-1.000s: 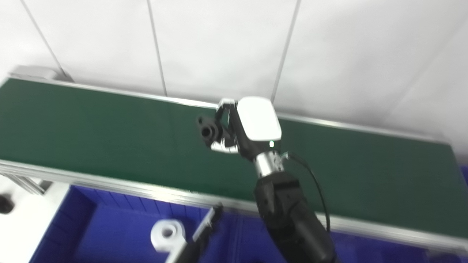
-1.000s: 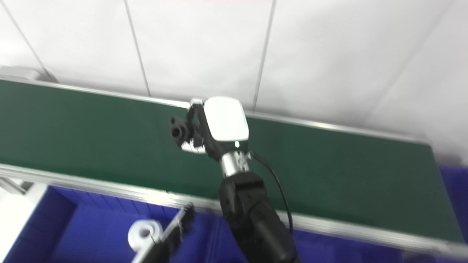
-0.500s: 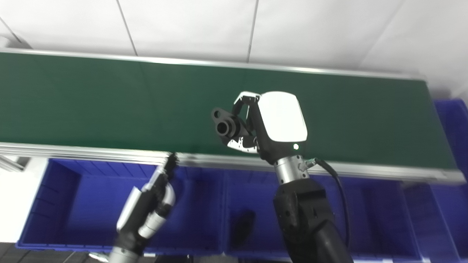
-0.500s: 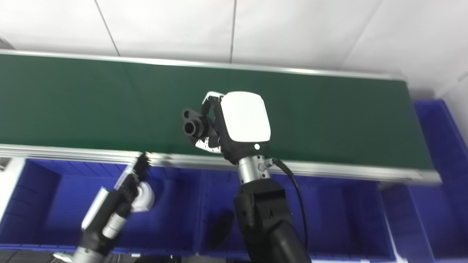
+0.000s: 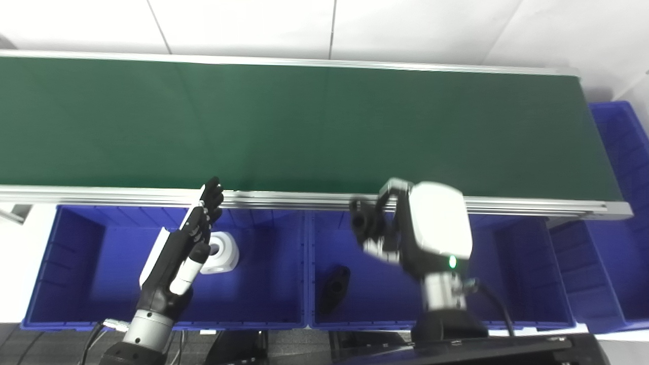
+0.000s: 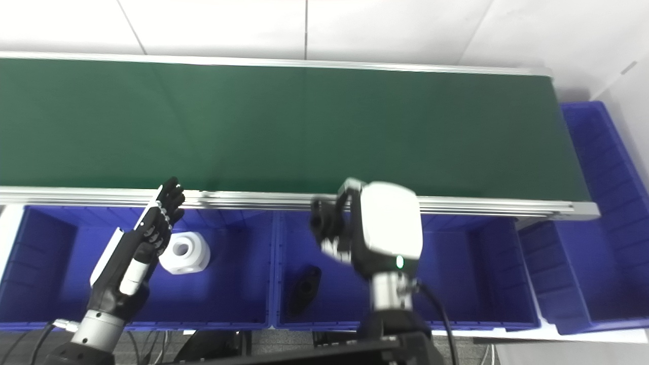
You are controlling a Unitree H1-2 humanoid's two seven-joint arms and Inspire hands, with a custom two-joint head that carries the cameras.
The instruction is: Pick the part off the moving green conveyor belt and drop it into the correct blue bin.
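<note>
White wall panels and a bare green conveyor belt (image 5: 304, 121) fill the upper frame as the right hand (image 5: 421, 233), pinching the black part (image 5: 364, 223), hangs over the middle blue bin (image 5: 517, 263) holding a similar black piece (image 5: 332, 289), release apparently next, while the left hand (image 5: 182, 248) waits, fingers spread.

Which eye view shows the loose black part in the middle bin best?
The left eye view: the black part lies clear of the right hand, with more bin floor around it. The right eye view shows it too, slightly farther from the divider wall.
</note>
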